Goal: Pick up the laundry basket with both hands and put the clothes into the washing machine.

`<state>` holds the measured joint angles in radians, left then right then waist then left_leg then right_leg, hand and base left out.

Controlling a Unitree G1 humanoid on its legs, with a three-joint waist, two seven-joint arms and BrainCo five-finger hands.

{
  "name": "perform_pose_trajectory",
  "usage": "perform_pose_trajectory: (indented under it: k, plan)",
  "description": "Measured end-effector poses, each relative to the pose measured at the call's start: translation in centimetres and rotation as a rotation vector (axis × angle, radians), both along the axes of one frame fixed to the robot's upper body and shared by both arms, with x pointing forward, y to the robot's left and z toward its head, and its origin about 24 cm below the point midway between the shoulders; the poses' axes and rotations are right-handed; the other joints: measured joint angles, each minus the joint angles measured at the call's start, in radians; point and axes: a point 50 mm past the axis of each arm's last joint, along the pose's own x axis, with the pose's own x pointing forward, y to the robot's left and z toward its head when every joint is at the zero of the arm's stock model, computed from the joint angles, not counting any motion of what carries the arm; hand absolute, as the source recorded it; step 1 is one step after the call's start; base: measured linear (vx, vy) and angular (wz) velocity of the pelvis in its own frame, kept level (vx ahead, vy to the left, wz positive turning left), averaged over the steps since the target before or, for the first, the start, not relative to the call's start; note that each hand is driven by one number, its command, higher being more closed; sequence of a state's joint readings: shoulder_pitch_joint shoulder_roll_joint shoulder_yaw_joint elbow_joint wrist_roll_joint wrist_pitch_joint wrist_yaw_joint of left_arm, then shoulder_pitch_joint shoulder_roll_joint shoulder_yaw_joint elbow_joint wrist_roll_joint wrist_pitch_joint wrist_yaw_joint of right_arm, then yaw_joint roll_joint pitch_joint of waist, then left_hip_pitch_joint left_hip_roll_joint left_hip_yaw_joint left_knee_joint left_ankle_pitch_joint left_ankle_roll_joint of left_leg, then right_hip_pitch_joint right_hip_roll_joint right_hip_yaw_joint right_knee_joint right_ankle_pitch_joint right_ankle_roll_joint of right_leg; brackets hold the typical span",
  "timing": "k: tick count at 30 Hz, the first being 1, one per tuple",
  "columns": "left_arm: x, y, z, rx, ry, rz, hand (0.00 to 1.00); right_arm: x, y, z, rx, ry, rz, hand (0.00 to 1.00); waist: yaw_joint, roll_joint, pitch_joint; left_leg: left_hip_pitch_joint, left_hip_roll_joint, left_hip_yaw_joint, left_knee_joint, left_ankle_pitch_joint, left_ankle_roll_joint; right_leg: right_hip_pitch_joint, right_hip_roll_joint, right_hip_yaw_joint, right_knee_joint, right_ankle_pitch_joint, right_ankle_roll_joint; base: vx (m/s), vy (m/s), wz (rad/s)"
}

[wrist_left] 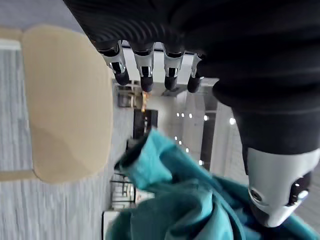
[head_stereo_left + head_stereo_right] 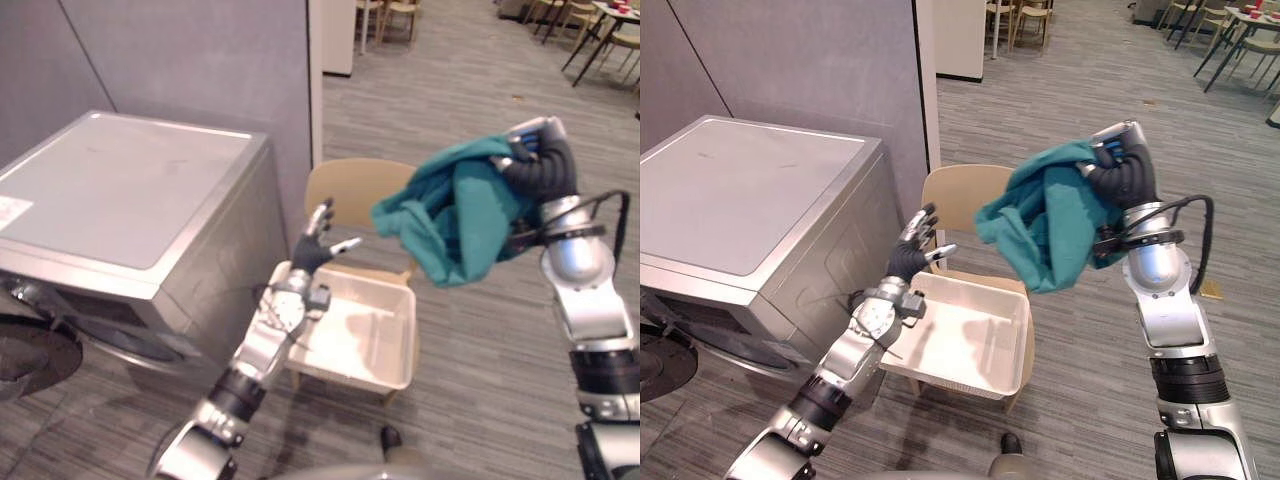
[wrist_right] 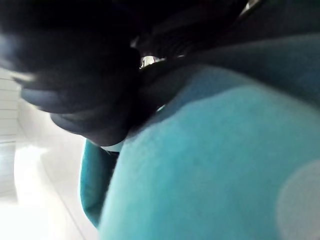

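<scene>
Right hand: the right hand (image 2: 1122,172) is raised high on the robot's right side. Its fingers are clenched into a teal garment (image 2: 455,215), which it carries in the air.
Garment: it hangs from this hand down and toward the robot's left, in one bunched mass. It touches nothing else and is above the right edge of the basket.
Left hand: the left hand (image 2: 312,248) is released, with straight, spread fingers, and holds nothing. It is over the back left corner of the basket.
Basket: the white laundry basket (image 2: 408,335) rests on the seat of a beige chair (image 2: 355,190); its bottom looks bare.
Washing machine: the silver washing machine (image 2: 120,190) stands to the left of the chair, just beside it.
Door: a dark round door (image 2: 28,362) shows low on the front, at the far left.
Deciding relation: from the garment, the door lies far left and much lower, with the left arm between.
Nearer hand: the left hand is nearer to the machine, but the right one has the load, so I judge it must cross over the basket.
</scene>
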<state>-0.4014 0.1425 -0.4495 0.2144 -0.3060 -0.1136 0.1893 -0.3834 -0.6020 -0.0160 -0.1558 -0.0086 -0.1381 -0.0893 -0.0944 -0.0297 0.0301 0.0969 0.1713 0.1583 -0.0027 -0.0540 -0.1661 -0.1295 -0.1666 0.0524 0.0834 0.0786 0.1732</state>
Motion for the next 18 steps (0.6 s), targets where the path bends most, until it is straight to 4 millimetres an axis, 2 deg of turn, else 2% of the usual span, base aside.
perform_pose_trajectory:
  k: [2,5,13,18]
  plan:
    - [0.4,-1.4,0.5,0.025,-0.014,-0.064,0.0,-0.3,1.4,-0.1,-0.004,-0.012,0.064,1.0,-0.002,0.002,-0.007,0.012,0.002,0.012,0.0,-0.004,-0.001,0.002,0.006,0.012,0.001,0.0,-0.001,0.0,-0.005,-0.18]
    - [0.6,-2.9,0.8,0.05,-0.02,-0.127,0.0,-0.6,2.5,0.0,0.009,-0.026,0.109,1.0,-0.005,0.003,-0.008,0.022,0.002,0.024,-0.001,-0.005,-0.001,0.002,0.009,0.025,0.003,0.0,-0.001,-0.02,-0.003,-0.11]
    - [0.6,-6.5,2.1,0.077,-0.048,-0.248,0.0,-1.0,4.5,-0.4,0.019,-0.012,0.201,1.0,-0.009,0.001,-0.027,0.034,0.002,0.031,-0.004,-0.006,0.0,0.008,0.009,0.031,0.005,-0.003,0.004,-0.01,-0.001,-0.02]
    - [0.5,-8.1,3.1,0.104,-0.078,-0.309,0.0,-1.8,5.7,0.2,0.018,-0.05,0.259,1.0,-0.028,0.0,-0.028,0.041,0.001,0.029,-0.007,-0.006,0.0,0.015,0.007,0.028,0.006,-0.007,0.009,0.0,0.0,0.0]
